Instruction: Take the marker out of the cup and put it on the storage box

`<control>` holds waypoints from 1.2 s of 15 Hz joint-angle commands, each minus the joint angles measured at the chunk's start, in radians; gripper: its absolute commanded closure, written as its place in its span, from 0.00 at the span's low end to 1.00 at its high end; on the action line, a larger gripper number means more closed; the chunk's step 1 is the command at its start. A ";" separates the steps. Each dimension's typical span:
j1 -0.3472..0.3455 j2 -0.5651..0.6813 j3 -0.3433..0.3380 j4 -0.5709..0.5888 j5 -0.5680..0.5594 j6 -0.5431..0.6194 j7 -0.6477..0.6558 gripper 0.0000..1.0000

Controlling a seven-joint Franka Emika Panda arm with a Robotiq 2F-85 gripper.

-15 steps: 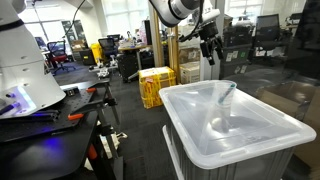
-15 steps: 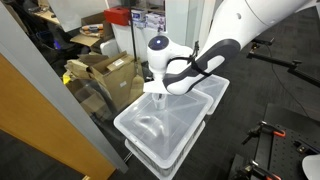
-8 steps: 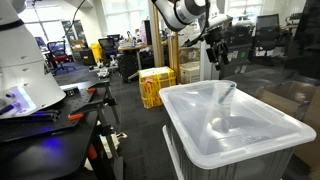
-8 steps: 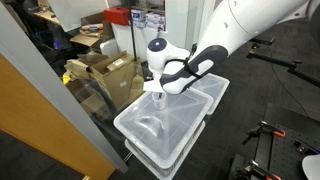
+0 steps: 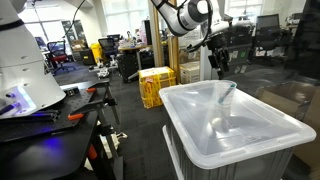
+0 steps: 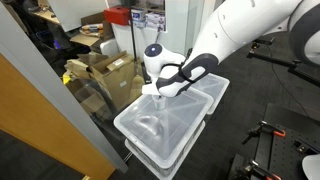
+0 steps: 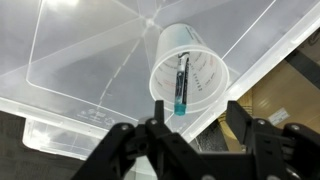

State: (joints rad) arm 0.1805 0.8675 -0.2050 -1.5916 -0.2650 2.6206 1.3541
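The gripper is hanging over one end of the storage box with its jaws standing apart. In the wrist view the two dark fingers are showing on either side of an open gap, with nothing between them.

The cup is standing upright on the lid of the box, close to the middle. It is sitting just ahead of the open jaws and roughly in line with the gap, and the wrist camera is looking straight down into its mouth. The fingers are not touching its rim.

The marker is resting inside the cup, leaning along the wall on the side of one finger. Its teal end is pointing toward the jaws and its darker end is pointing away from them.

In an exterior view the gripper is hovering above and slightly to one side of the cup, with clear air between the fingertips and the rim. The lid of the box is stretching away beneath and beyond the jaws.

Well behind the jaws, a yellow crate is standing on the floor. In an exterior view some cardboard boxes are lying beside the storage box, well apart from the jaws.
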 commanded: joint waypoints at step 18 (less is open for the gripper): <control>0.001 0.178 -0.015 0.239 0.048 -0.160 -0.024 0.42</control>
State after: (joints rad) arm 0.1787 1.0152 -0.2077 -1.4105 -0.2504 2.5046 1.3541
